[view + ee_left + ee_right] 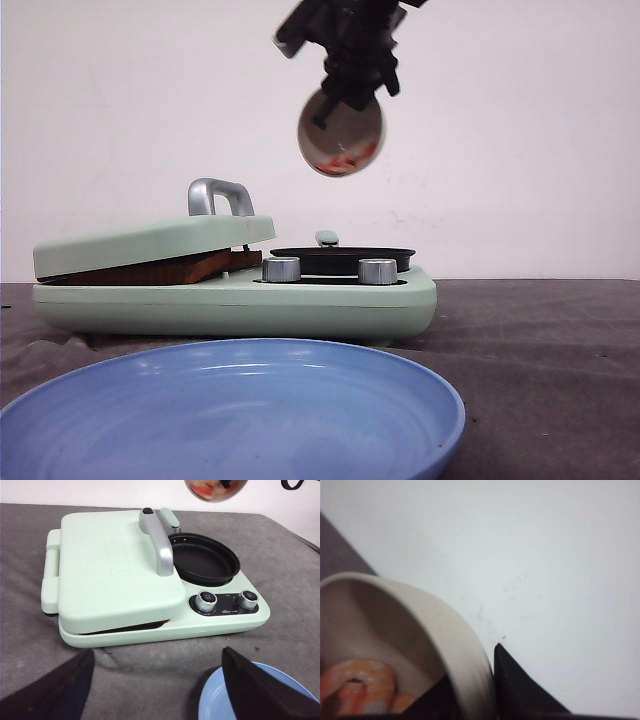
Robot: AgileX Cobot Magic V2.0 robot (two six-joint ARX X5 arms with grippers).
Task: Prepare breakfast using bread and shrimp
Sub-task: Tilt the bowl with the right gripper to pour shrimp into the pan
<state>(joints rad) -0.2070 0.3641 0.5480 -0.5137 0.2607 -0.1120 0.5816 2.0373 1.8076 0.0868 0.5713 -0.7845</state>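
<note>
Clearly, the step in hand was pouring the shrimp (345, 157) into the black pan (204, 560) of the green breakfast maker (300, 300). The right hand (352, 60) was closed on the rim of the beige bowl (340, 130), one finger inside and one outside, as the right wrist view showed. It held the bowl high above the pan, tilted so that its mouth faced toward the front camera, and the orange and whitish pieces lay at the low side of the bowl, not yet out.

To do this well, I judge that the bowl should come lower toward the pan before more tilt is given, because from such a height the pieces could bounce over the pan's edge or land on the two knobs (207, 600) just in front of the pan. The lip should be centred over the pan, and the tilt should grow slowly.

The left hand (155, 680) was open and held nothing; it waited on the near side of the breakfast maker, beside the blue plate (250, 420). The lid (110, 565) on the side next to the pan rested slightly ajar. Something brown showed in the gap under it in the front view, perhaps the bread (180, 268), but I could not tell for sure.
</note>
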